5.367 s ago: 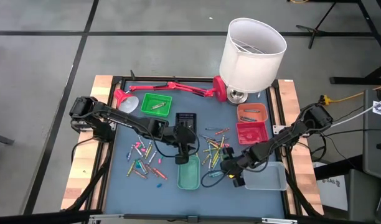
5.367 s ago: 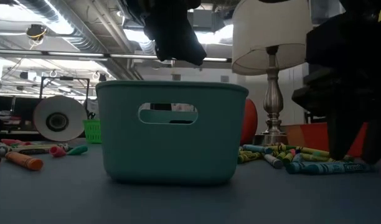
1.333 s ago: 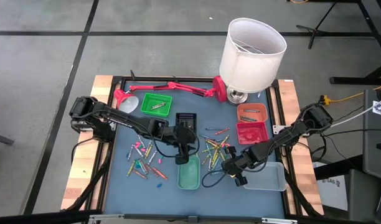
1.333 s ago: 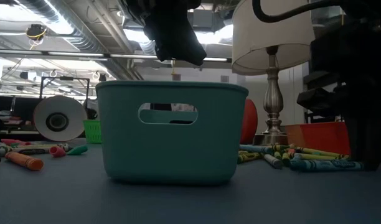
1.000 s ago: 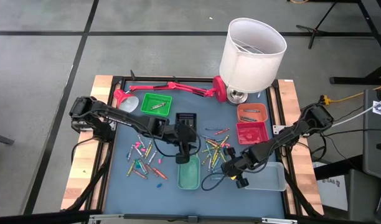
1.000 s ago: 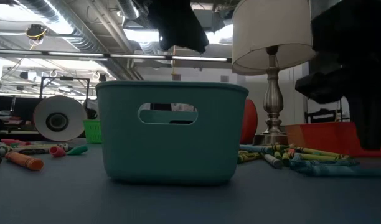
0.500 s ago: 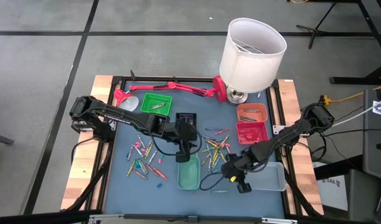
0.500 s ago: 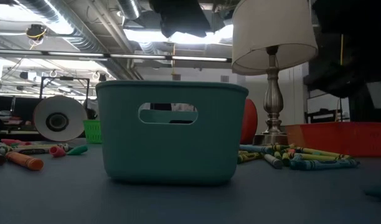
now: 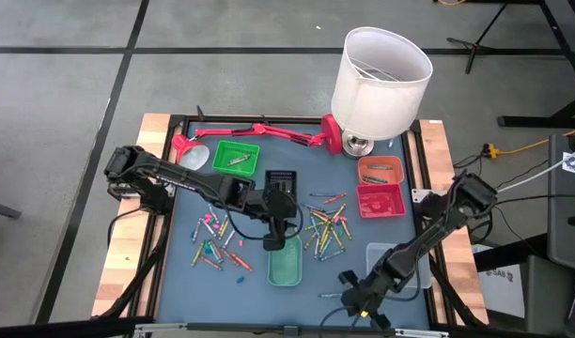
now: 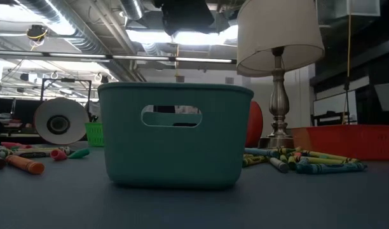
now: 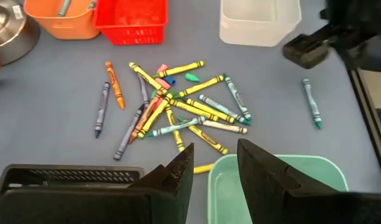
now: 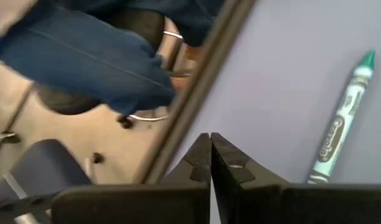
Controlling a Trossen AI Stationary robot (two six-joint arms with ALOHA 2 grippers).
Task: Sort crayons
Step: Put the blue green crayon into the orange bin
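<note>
My right gripper (image 9: pixel 355 302), jaws together and empty, hangs at the table's near edge (image 9: pixel 297 328). A teal crayon (image 9: pixel 332 293) lies just beside it on open mat, long axis parallel to that edge. My left gripper (image 9: pixel 274 240), jaws apart and empty, hovers over the teal bin's (image 9: pixel 286 274) far end. Crayons (image 9: pixel 325 225) lie jumbled beyond, before the red bin (image 9: pixel 380 200) and orange bin (image 9: pixel 379 170)

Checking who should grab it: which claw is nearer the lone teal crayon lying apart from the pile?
Right. The right claw sits shut just beside the teal crayon near the table's front edge; the left claw hangs open over the teal tray, farther off.
</note>
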